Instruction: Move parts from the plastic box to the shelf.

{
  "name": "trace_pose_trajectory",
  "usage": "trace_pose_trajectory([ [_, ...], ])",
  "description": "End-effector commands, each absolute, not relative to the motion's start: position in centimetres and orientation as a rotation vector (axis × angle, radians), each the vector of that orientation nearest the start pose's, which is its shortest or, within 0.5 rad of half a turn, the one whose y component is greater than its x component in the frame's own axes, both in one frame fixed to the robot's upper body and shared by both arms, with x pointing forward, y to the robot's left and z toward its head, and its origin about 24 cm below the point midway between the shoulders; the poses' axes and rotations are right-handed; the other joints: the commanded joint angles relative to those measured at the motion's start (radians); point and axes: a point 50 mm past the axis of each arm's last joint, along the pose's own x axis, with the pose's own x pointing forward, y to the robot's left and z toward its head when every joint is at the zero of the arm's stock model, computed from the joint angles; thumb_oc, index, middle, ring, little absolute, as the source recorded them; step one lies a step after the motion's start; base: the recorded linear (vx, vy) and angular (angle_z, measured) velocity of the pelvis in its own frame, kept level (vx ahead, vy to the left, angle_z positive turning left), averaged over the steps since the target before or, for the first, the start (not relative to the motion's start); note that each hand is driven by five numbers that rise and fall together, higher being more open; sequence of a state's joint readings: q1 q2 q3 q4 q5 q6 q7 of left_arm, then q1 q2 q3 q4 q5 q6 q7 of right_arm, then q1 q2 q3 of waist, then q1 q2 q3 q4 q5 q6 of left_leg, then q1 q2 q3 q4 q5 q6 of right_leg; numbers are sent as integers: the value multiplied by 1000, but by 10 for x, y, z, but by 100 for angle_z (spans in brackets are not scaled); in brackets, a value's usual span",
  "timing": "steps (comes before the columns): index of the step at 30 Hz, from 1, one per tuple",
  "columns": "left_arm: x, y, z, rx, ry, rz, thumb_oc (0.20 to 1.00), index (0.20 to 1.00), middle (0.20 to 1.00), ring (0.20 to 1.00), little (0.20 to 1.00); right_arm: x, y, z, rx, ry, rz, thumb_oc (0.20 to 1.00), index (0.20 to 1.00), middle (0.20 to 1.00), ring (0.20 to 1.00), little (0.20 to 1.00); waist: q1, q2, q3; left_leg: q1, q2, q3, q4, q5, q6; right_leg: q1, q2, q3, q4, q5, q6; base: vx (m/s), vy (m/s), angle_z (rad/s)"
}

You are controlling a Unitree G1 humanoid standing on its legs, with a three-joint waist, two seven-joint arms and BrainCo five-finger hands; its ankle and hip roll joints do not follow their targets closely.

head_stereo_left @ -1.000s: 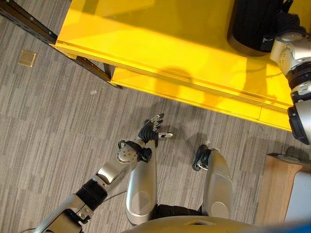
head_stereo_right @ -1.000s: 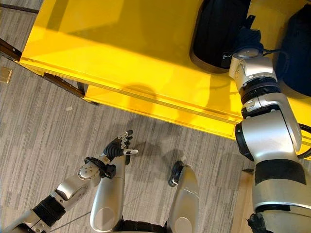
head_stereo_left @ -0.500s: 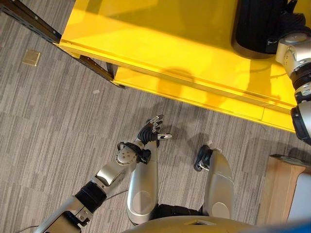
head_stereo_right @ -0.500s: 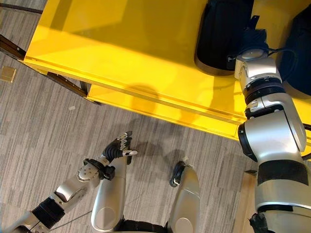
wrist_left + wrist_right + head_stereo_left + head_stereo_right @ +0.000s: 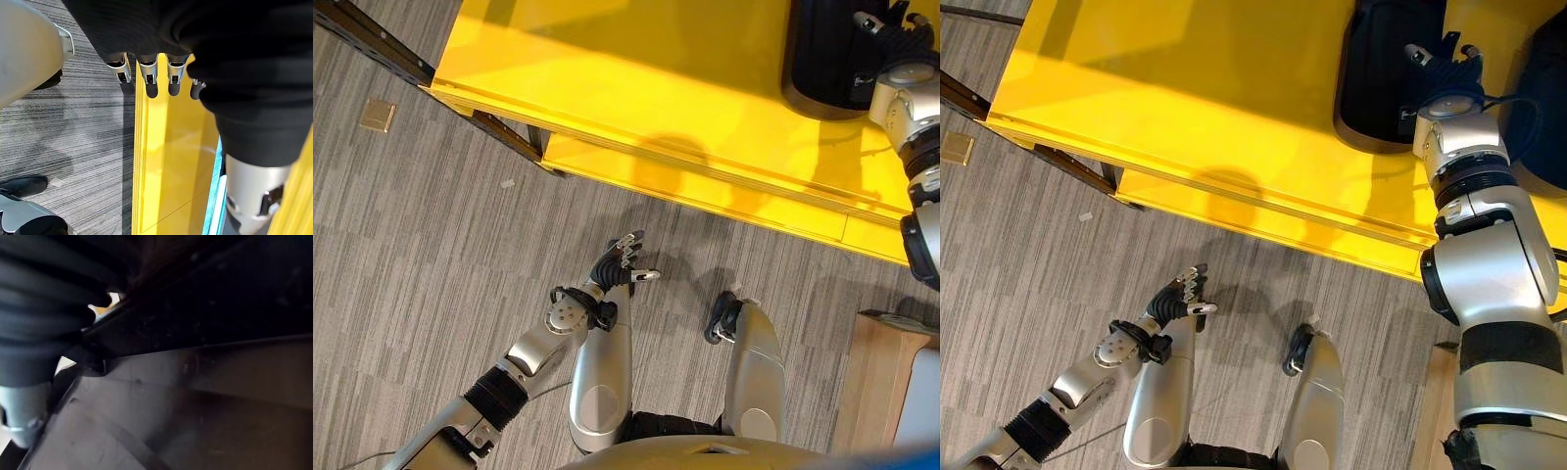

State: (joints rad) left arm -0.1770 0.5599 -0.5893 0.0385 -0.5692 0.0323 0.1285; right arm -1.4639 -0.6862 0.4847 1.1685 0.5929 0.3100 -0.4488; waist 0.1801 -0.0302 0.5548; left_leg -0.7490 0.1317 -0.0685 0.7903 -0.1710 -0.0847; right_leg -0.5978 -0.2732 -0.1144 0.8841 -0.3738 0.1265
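Right hand (image 5: 1442, 70) fingers half-hidden over black part (image 5: 1376, 73).

Wide bare stretch of yellow shelf (image 5: 1185, 88) on the robot's left and middle, nothing standing on it, so a hand has free passage there all the way to the front edge. Over at the right end a black container (image 5: 1381, 73) blocks the surface, with a second dark one (image 5: 1542, 108) just beside it nearer the right edge; the gap between them is narrow and taken up by the right hand (image 5: 1442, 61), fingers spread at the first container's rim. Below the front edge, open grey carpet (image 5: 431, 255), where the left hand (image 5: 625, 259) hangs with relaxed fingers. A wooden piece (image 5: 871, 387) crowds the lower right.
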Motion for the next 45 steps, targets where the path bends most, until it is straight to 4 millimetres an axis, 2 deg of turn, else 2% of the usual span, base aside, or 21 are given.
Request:
trace_pose_trajectory([
  [1, 249, 114, 49, 28, 108, -476, 1000, 1000, 1000, 1000, 1000, 393, -291, 320, -150, -88, -789, 1000, 1000, 1000, 1000, 1000, 23, 40, -35, 85, -68, 105, -41, -101, 112, -36, 131, -76, 149, -31, -126, 0, 0, 0],
  [9, 249, 108, 48, 28, 116, -475, 1000, 1000, 1000, 1000, 1000, 390, -293, 323, -28, -155, -845, 1000, 1000, 1000, 1000, 1000, 16, 45, -35, 106, -69, 107, -69, -93, 112, -20, 133, -70, 128, -27, -125, 0, 0, 0],
  [14, 249, 105, 47, 21, 111, -474, 1000, 1000, 1000, 1000, 1000, 385, -287, 341, 25, -337, -882, 1000, 1000, 1000, 1000, 1000, 12, 50, -35, 133, -76, 107, -99, -84, 110, 2, 139, -63, 106, -24, -124, 0, 0, 0],
  [21, 249, 106, 44, 12, 121, -443, 1000, 1000, 1000, 1000, 1000, 372, -268, 366, -2, -629, -918, 1000, 1000, 1000, 1000, 1000, 9, 47, -35, 200, -79, 104, -183, -51, 101, 68, 142, -65, 34, -8, -115, -4, -8, 1],
  [26, 250, 109, 43, 12, 109, -431, 1000, 1000, 1000, 1000, 1000, 369, -254, 367, 13, -689, -844, 1000, 1000, 1000, 1000, 1000, -1, 41, -35, 266, -72, 109, -253, -27, 90, 131, 154, -66, -35, 6, -110, -15, -13, 3],
  [28, 251, 109, 43, 10, 95, -425, 1000, 1000, 1000, 1000, 1000, 370, -245, 361, 43, -695, -780, 1000, 1000, 1000, 1000, 1000, -7, 45, -35, 284, -61, 119, -292, 13, 90, 144, 159, -73, -68, 35, -116, -113, -1, -2],
  [30, 251, 108, 44, 3, 88, -422, 1000, 1000, 1000, 1000, 1000, 370, -236, 350, 63, -691, -710, 1000, 1000, 1000, 1000, 1000, -18, 43, -35, 321, -52, 127, -328, 31, 84, 181, 164, -70, -105, 44, -116, -69, 7, -5],
  [34, 253, 107, 46, -17, 78, -397, 1000, 1000, 1000, 1000, 1000, 364, -224, 324, -3, -690, -596, 1000, 1000, 1000, 1000, 1000, -51, 42, -35, 387, -38, 141, -384, 56, 77, 241, 172, -59, -162, 60, -112, -27, 35, -5],
  [38, 255, 105, 46, -65, 81, -345, 1000, 1000, 1000, 1000, 1000, 348, -201, 279, -32, -648, -421, 1000, 1000, 1000, 1000, 1000, -107, 40, -55, 448, -15, 168, -454, 89, 68, 294, 178, -40, -233, 81, -105, 2, 74, -14],
  [39, 255, 104, 46, -77, 86, -318, 1000, 1000, 1000, 1000, 1000, 339, -190, 251, -32, -611, -349, 1000, 1000, 1000, 1000, 1000, -132, 36, -68, 470, -5, 178, -481, 100, 66, 312, 181, -31, -263, 91, -102, 12, 65, -15],
  [41, 256, 103, 47, -87, 76, -292, 1000, 1000, 1000, 1000, 1000, 327, -180, 227, -26, -587, -267, 1000, 1000, 1000, 1000, 1000, -160, 31, -80, 492, 6, 191, -510, 112, 62, 332, 184, -20, -300, 104, -99, 19, 62, -28],
  [42, 257, 103, 47, -101, 73, -267, 1000, 1000, 1000, 1000, 1000, 315, -174, 207, -23, -554, -183, 1000, 1000, 1000, 1000, 1000, -184, 28, -93, 510, 17, 202, -533, 122, 57, 348, 184, -15, -326, 113, -97, 26, 60, -38],
  [45, 258, 108, 47, -142, 87, -207, 1000, 1000, 1000, 1000, 1000, 290, -171, 178, -21, -516, -65, 1000, 1000, 1000, 1000, 1000, -221, 25, -117, 544, 33, 221, -568, 134, 51, 382, 184, -6, -377, 127, -91, 28, 45, -22],
])
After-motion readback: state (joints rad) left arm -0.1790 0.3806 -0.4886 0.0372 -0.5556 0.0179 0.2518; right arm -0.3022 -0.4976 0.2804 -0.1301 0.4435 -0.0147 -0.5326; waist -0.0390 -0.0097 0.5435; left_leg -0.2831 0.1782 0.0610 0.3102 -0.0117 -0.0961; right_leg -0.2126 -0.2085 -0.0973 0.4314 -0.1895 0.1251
